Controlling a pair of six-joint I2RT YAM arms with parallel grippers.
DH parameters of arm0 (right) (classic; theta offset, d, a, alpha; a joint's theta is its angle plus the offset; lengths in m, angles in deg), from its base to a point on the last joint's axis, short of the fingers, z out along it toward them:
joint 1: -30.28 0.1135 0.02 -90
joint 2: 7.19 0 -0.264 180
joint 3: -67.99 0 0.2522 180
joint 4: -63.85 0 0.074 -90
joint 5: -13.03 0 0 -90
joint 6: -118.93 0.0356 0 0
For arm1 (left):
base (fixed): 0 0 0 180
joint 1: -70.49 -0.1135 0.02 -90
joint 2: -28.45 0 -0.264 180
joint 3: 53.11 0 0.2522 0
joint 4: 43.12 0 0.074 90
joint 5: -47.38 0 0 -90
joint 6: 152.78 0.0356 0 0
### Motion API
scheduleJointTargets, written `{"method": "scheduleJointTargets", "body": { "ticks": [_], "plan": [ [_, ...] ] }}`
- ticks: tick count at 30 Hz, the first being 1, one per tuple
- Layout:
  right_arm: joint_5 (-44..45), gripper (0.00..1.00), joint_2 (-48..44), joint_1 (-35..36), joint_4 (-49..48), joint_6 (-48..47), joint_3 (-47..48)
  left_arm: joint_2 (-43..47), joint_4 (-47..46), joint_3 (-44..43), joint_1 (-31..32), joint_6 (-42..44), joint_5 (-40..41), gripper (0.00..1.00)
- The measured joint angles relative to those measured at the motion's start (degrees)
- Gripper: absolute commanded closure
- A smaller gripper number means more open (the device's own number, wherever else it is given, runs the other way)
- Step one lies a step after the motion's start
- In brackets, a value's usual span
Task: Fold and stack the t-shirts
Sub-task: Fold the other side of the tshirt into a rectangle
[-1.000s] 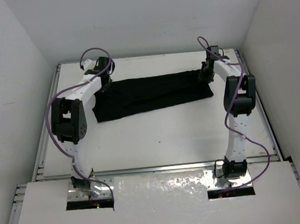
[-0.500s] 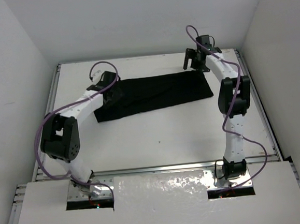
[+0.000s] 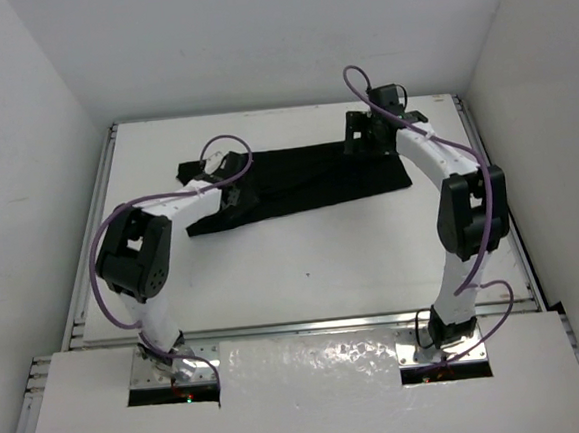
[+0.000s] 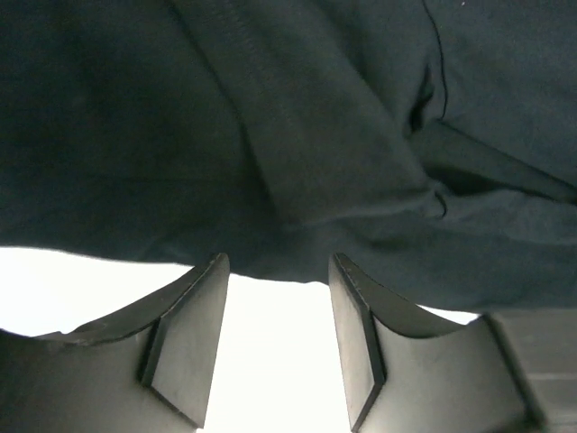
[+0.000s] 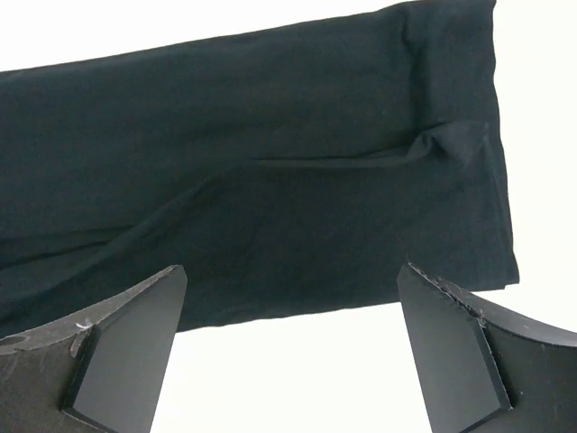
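Note:
The black t-shirt (image 3: 307,180) lies as a long folded band across the far half of the white table (image 3: 303,266). My left gripper (image 3: 233,191) hangs low over the band's left part, its black fingers hard to pick out against the cloth. In the left wrist view the left gripper (image 4: 278,263) is open, with bare table between the fingers and the t-shirt (image 4: 297,135) hem just past the tips. My right gripper (image 3: 355,143) hovers by the far edge near the right end. Seen from the right wrist, the right gripper (image 5: 290,271) gapes wide and empty above the t-shirt (image 5: 270,207).
Metal rails (image 3: 88,262) run along the table's sides and front, and white walls close in on three sides. Purple cables (image 3: 224,146) loop above both wrists. The arm bases (image 3: 166,362) stand at the near edge.
Both grippers have opened and let go of the shirt. The left arm has swung right over the cloth; the right gripper has lifted and moved left from the right end.

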Motion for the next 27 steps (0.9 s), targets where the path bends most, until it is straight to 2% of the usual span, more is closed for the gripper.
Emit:
{"method": "scheduleJointTargets", "body": {
  "ticks": [6,12,14,15,18,24,27],
  "plan": [
    [-2.6,0.01,-3.9,0.3,-3.7,0.3,-9.0,-6.3,-2.1,-5.7,-0.4,1.6,0.1,0.53],
    [-4.7,0.01,-7.7,0.7,-4.1,0.3,-14.6,-7.3,-4.1,-6.8,-1.0,3.1,0.8,0.62],
    [-5.0,0.01,-8.6,0.7,-4.4,0.3,-14.8,-7.5,-4.2,-6.8,-1.2,3.3,0.8,0.72],
    [-5.1,0.01,-8.9,0.7,-4.9,0.3,-14.8,-7.7,-4.2,-6.8,-1.4,3.5,0.8,0.86],
    [-5.2,0.01,-9.7,0.7,-5.6,0.4,-14.8,-8.1,-4.6,-6.6,-1.6,3.8,0.8,1.0],
    [-5.3,0.01,-10.1,1.0,-5.7,0.4,-14.8,-8.2,-5.7,-6.8,-1.9,6.8,1.9,1.0],
    [-5.3,0.01,-10.1,1.0,-5.7,0.4,-14.8,-9.9,-5.2,-10.5,-1.9,9.6,3.6,1.0]
  ]
}}
